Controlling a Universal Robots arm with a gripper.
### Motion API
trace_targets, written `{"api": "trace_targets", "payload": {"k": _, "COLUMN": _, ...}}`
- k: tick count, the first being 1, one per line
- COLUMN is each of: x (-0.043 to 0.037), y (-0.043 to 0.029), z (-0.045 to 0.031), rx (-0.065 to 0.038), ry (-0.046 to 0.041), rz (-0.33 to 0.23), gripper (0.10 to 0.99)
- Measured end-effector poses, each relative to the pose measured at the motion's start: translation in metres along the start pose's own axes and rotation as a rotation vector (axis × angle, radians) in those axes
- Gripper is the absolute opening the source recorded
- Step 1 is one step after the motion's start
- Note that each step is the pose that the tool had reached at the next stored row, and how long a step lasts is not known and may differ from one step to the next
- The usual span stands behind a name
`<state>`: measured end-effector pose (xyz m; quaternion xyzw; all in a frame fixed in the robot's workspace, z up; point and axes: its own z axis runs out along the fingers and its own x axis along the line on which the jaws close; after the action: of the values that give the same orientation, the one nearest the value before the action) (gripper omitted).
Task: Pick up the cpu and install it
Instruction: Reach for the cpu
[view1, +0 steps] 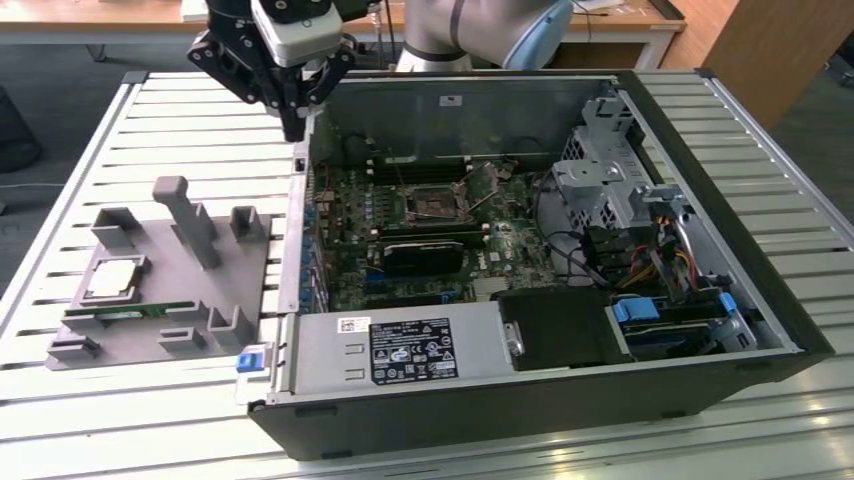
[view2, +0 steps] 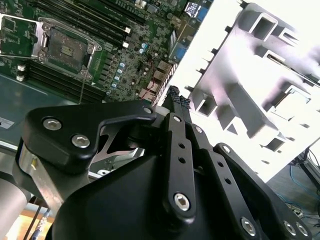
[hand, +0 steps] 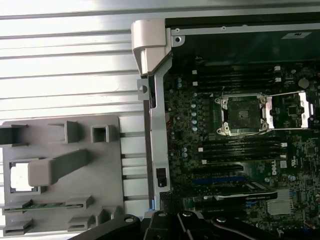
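Note:
The cpu (view1: 114, 278), a small silver square chip, lies flat in a recess of the grey tray (view1: 200, 300) at the exterior view's left; in the first wrist view the cpu (hand: 20, 177) sits partly behind a tray post. My black gripper (view1: 291, 128) hangs high over the case's side wall near the far corner, between tray and motherboard, well away from the cpu. Its fingers (view2: 174, 95) taper together, shut on nothing. On the motherboard the empty cpu socket (view1: 434, 200) stands open with its load plate (hand: 287, 110) flipped aside.
The open computer case (view1: 561, 400) lies on a slatted white table (view1: 80, 150). A green memory stick (view1: 127, 310) rests in the tray near the cpu. Tall grey tray posts (view1: 187, 215) stand up beside it. Inside the case are a black heatsink (view1: 427, 255) and cables (view1: 654, 265).

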<state>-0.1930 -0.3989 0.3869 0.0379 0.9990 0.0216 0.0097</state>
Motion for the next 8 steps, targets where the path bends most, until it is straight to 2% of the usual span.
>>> {"api": "trace_targets", "payload": {"k": 8, "x": 0.0045, "y": -0.0004, "z": 0.0005, "rx": 0.0, "ry": 0.0012, "rz": 0.0, "gripper": 0.106}}
